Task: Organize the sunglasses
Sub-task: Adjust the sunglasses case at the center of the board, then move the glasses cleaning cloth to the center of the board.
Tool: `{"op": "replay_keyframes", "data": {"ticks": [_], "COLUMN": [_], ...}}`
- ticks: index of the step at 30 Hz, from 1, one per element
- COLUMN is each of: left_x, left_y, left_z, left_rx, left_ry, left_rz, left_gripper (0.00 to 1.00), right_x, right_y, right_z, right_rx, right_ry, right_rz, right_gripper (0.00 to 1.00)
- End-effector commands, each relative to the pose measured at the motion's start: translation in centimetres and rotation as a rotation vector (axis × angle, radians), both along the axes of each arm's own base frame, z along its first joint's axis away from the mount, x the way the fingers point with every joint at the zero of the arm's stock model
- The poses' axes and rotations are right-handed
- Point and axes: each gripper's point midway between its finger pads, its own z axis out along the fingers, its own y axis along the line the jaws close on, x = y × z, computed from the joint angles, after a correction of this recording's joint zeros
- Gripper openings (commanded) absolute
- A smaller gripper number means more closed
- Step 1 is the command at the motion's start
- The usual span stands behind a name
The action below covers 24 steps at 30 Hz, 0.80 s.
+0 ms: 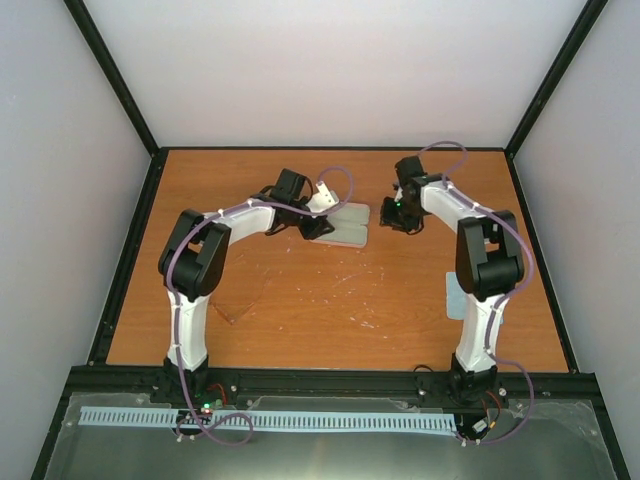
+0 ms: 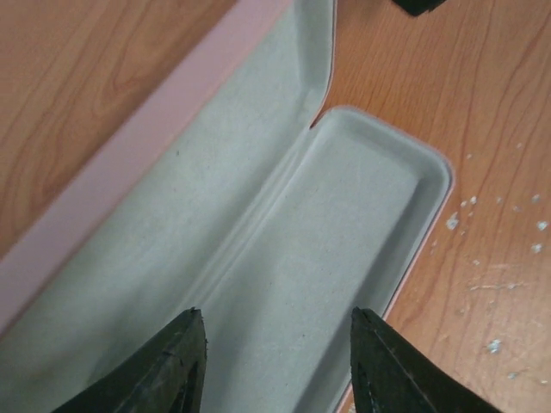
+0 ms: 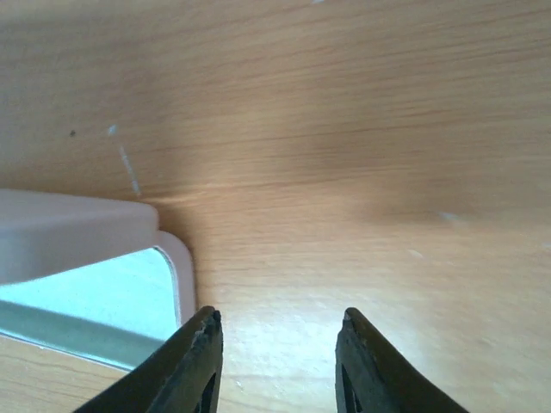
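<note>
The sunglasses [image 1: 236,308] lie faintly visible on the wood near the left arm's base, far from both grippers. The pale pink case [image 1: 352,226] lies open at the table's middle back, its grey lining facing up. My left gripper [image 1: 322,228] hovers over the case's left end, open and empty; in the left wrist view its fingertips [image 2: 191,331] straddle the empty grey tray [image 2: 344,224]. My right gripper [image 1: 401,216] is open and empty just right of the case; the right wrist view shows the case's corner [image 3: 95,231] left of my gripper [image 3: 277,323].
A light blue cloth [image 1: 455,297] lies at the right, partly hidden behind the right arm. A black frame [image 1: 130,250] edges the wooden table [image 1: 330,300]. White specks and scratches mark the wood near the middle.
</note>
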Motion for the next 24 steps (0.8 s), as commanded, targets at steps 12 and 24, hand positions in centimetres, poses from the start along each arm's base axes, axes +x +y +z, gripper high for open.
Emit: {"op": "replay_keyframes", "data": {"ticks": [12, 24], "left_x": [-3.2, -4.3], "left_y": [-1.5, -4.5], "left_z": [6.0, 9.4], "left_rx": [-0.127, -0.215], "left_ry": [-0.005, -0.017], "left_rz": [-0.092, -0.203], "left_gripper": [0.25, 0.25], "right_x": [-10.9, -16.8], "right_y": [-13.8, -22.9], "right_z": [3.2, 1.4], "right_rx": [-0.279, -0.233], "right_ry": [0.106, 0.184], "right_rz": [-0.275, -0.6], "right_gripper": [0.21, 0.41]}}
